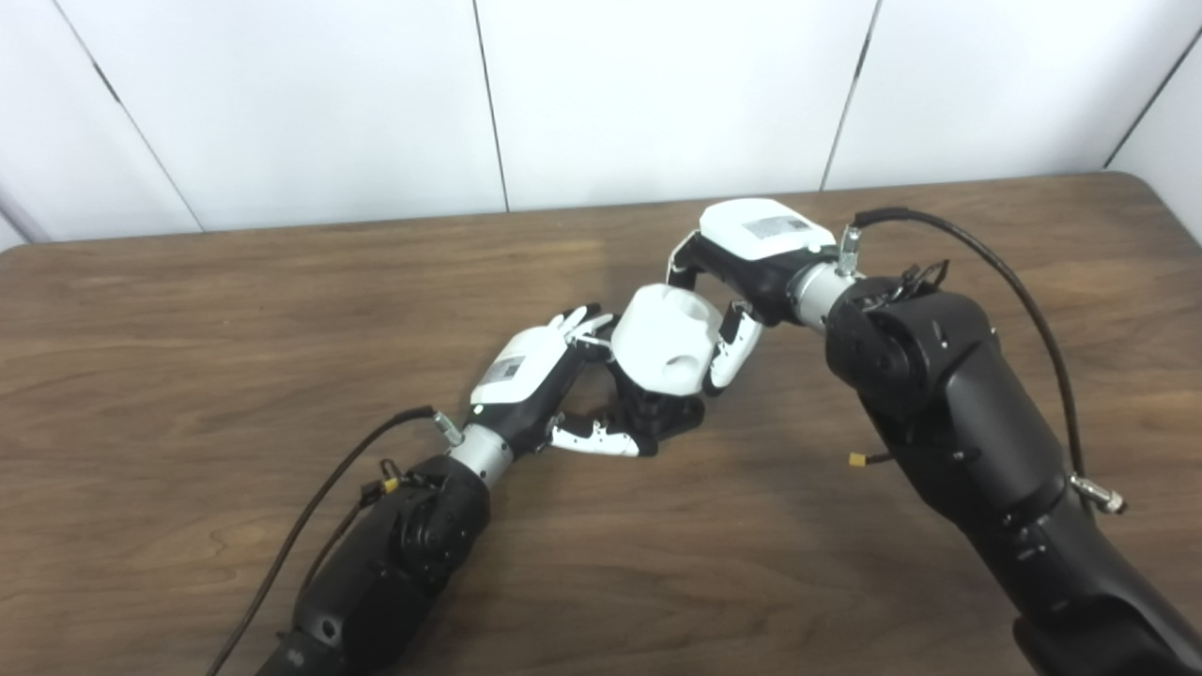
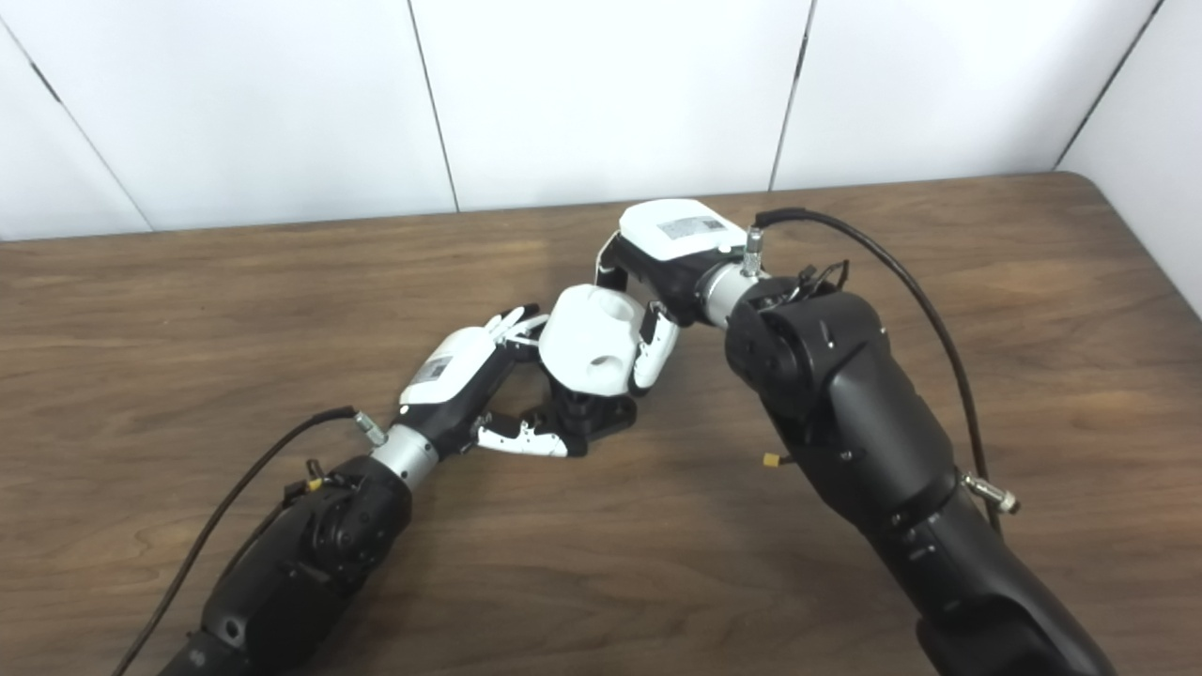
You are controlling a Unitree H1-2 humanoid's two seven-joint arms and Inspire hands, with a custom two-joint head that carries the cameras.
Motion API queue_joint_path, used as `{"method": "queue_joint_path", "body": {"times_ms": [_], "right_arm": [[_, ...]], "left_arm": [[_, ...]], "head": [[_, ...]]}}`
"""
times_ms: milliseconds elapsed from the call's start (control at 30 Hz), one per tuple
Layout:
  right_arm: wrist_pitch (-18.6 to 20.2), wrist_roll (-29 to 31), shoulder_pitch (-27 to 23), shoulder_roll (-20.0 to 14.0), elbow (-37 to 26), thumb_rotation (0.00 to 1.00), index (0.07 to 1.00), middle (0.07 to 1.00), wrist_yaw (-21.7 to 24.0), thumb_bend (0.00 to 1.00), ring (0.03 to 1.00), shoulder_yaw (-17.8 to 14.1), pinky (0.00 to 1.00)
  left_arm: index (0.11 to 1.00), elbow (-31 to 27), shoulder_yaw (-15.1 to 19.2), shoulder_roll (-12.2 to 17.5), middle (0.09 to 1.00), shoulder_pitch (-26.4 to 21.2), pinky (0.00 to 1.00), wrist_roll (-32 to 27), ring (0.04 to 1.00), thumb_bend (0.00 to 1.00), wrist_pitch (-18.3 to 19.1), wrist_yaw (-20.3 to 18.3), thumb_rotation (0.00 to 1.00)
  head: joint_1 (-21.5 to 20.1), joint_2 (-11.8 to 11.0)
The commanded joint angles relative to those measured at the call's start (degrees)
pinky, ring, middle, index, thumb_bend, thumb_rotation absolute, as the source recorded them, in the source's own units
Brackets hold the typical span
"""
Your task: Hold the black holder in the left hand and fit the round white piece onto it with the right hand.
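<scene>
The white piece (image 1: 665,349) sat directly atop the holder (image 1: 662,416) at mid-table, its axis near upright. The left hand (image 1: 549,380), at eight o'clock, clasped the holder; the right hand (image 1: 742,272), at two o'clock, gripped the piece.

I see my left robot hand (image 2: 470,385) wrapped around the small black plastic holder (image 2: 590,416) resting on the brown wooden bench (image 2: 235,310). My right robot hand (image 2: 657,272) grips the round white plastic piece (image 2: 590,349), which sits atop the holder.
</scene>
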Motion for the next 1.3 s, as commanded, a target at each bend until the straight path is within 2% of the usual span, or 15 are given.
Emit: {"method": "queue_joint_path", "body": {"times_ms": [0,400,767,1267], "right_arm": [[-2.7,1.9,-1.1,0.1,-1.4,0.14,0.480,0.709,0.4,0.53,0.771,1.2,0.66],[-3.1,3.4,-2.3,-0.4,-4.0,0.14,0.480,0.694,2.5,0.53,0.768,1.1,0.71],[-3.9,3.2,-3.8,0.4,-5.4,0.14,0.480,0.700,4.0,0.53,0.731,2.2,0.63],[-4.8,2.3,-3.3,0.3,-4.7,0.14,0.480,0.701,5.3,0.53,0.746,2.1,0.63]], "left_arm": [[0.482,2.2,-3.5,-0.4,0.922,2.1,1.00,2.4,1.000,0.52,2.4,-6.3,0.06],[0.481,2.8,-3.8,-0.5,0.921,1.9,1.00,2.6,1.000,0.52,2.5,-6.5,0.06],[0.482,3.6,-4.6,-0.7,0.921,1.4,1.00,3.0,1.000,0.52,2.4,-6.1,0.06],[0.481,3.4,-4.5,-0.7,0.919,1.3,1.00,2.2,1.000,0.52,2.6,-6.1,0.06]], "head": [[0.1,0.1],[-0.1,0.3],[0.2,0.1],[0.1,0.1]]}}
